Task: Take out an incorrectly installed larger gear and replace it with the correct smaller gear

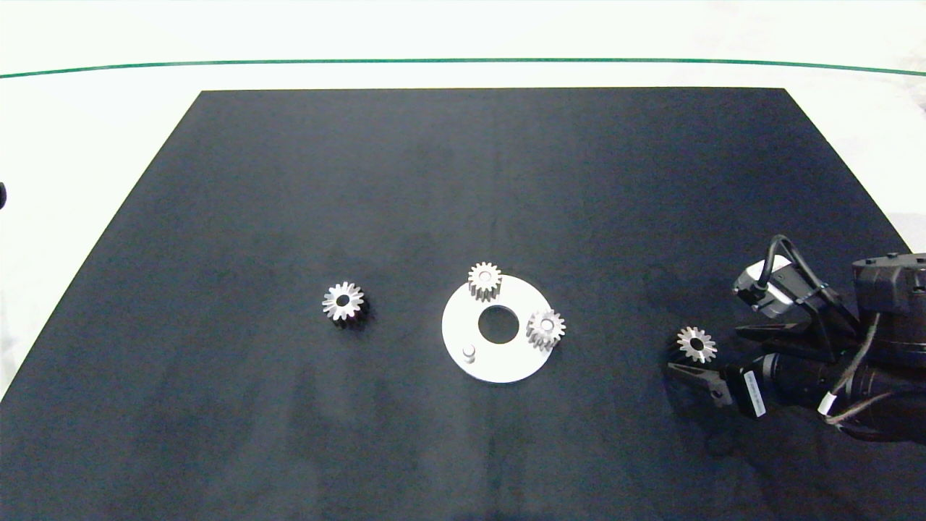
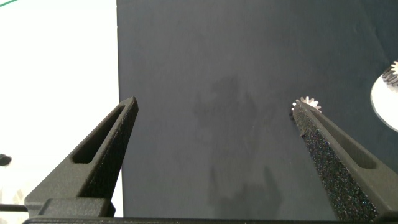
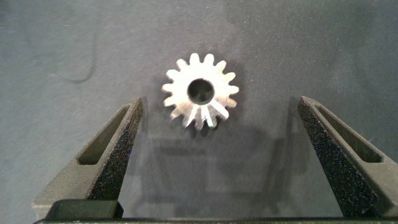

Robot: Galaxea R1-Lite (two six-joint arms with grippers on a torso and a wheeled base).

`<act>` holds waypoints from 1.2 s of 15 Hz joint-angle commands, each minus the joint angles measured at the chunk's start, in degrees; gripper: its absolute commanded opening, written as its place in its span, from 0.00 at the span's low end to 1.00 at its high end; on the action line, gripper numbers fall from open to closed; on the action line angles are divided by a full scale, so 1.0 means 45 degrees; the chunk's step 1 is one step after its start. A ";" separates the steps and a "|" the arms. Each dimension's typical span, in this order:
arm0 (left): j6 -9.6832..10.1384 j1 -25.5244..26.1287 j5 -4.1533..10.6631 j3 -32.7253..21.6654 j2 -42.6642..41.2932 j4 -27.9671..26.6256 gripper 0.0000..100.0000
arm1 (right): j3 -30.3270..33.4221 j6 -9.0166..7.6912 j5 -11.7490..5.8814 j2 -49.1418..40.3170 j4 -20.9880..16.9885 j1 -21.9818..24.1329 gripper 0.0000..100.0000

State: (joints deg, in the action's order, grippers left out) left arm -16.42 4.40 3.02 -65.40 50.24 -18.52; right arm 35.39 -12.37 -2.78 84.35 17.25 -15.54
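Note:
The smaller gear point(image 1: 697, 344) point(image 3: 200, 91) lies flat on the black mat at the right, with short teeth and a round bore. My right gripper point(image 1: 705, 353) point(image 3: 219, 102) is open and straddles it, one finger on each side, neither touching. The larger gear point(image 1: 343, 301), with long star-like teeth, lies loose on the mat left of the white round plate point(image 1: 506, 362). Its teeth peek out behind a fingertip in the left wrist view point(image 2: 306, 101). My left gripper point(image 2: 214, 102) hangs open and empty over the mat's left edge, outside the head view.
Two more silver gears point(image 1: 485, 279) point(image 1: 546, 329) sit on the plate, beside its centre hole. A bare peg point(image 1: 469, 352) stands on the plate's near left part. The black mat point(image 1: 463, 181) lies on a white table.

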 commanded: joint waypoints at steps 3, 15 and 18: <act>-0.0003 -0.0001 0.0012 0.0003 0.0008 -0.0026 1.00 | 0.0046 -0.0004 -0.0320 0.0514 0.0464 -0.0062 0.99; -0.0003 -0.0255 -0.0008 0.0022 -0.0109 -0.0026 1.00 | 0.0065 0.0093 -0.0359 0.0495 0.0464 -0.0355 0.75; -0.0003 -0.0255 -0.0027 0.0003 -0.0187 -0.0162 1.00 | 0.0085 0.0250 -0.0359 0.0495 0.0483 -0.0335 0.69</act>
State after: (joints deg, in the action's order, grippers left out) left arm -16.36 3.24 2.86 -65.35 49.38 -19.10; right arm 35.74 -11.04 -4.33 86.65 19.24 -17.03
